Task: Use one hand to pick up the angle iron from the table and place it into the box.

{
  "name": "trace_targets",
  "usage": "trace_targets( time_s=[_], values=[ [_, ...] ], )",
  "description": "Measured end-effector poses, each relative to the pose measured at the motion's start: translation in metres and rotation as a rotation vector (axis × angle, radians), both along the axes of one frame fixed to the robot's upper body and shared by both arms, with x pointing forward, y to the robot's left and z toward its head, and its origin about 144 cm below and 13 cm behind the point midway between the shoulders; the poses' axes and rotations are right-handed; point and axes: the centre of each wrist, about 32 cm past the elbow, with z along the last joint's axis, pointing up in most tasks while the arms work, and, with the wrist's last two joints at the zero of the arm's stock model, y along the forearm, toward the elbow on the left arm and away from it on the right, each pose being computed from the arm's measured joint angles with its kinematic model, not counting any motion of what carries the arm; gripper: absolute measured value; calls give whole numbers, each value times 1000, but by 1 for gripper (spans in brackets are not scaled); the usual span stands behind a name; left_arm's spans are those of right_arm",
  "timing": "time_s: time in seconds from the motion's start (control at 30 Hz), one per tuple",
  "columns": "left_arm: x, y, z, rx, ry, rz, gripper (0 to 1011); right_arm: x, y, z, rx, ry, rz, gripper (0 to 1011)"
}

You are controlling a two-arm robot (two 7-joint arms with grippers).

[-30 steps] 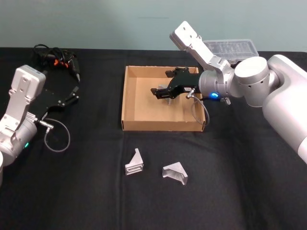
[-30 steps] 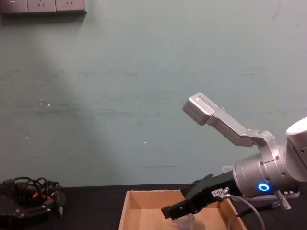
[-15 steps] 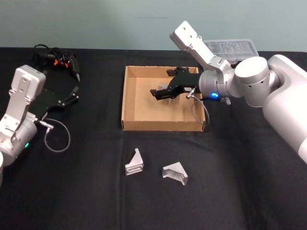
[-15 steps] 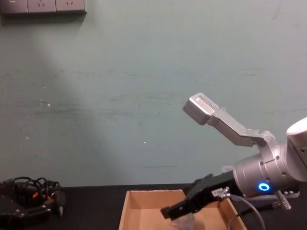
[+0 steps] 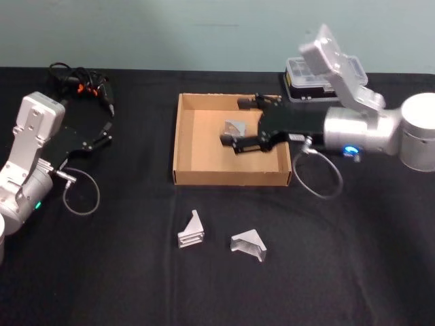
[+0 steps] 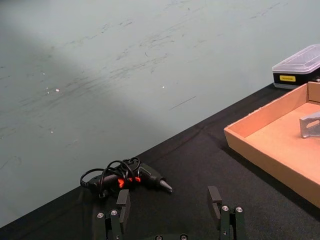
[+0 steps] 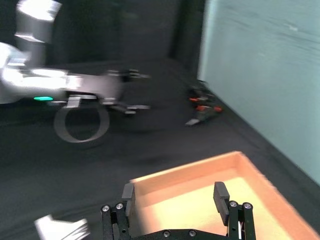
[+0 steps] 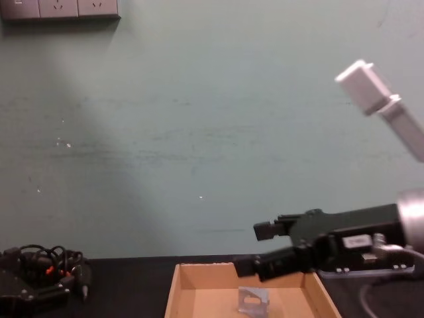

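The tan box (image 5: 187,146) stands mid-table with one grey angle iron (image 5: 236,127) lying on its floor; the chest view shows this piece (image 8: 253,299) inside the box (image 8: 199,291) too. My right gripper (image 5: 237,122) hovers open above the box's right half, with nothing between its fingers; it also shows in the chest view (image 8: 258,248) and the right wrist view (image 7: 174,192). Two more angle irons (image 5: 192,231) (image 5: 249,245) lie on the black table (image 5: 136,272) in front of the box. My left gripper (image 5: 103,134) rests open at the far left (image 6: 169,202).
A clear-lidded plastic case (image 5: 319,81) sits behind the box's right corner. A drill with tangled cables (image 5: 81,85) lies at the back left. Bare tabletop stretches along the front and to the right.
My right gripper has let go of the angle iron, which now lies in the box. The gripper has opened and drawn back to the right. The left arm has not moved.
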Motion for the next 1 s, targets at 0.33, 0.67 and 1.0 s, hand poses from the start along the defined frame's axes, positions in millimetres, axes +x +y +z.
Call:
trace_targets(
  time_s=[0.33, 0.67, 1.0],
  values=[
    [0, 0, 0, 0, 0, 0, 1011, -44, -32, -11, -26, 24, 227, 1003],
    [0, 0, 0, 0, 0, 0, 1011, -55, -49, -31, -93, 90, 363, 1003],
    [0, 0, 0, 0, 0, 0, 1011, -51, -49, -54, -144, 155, 405, 1003]
  ],
)
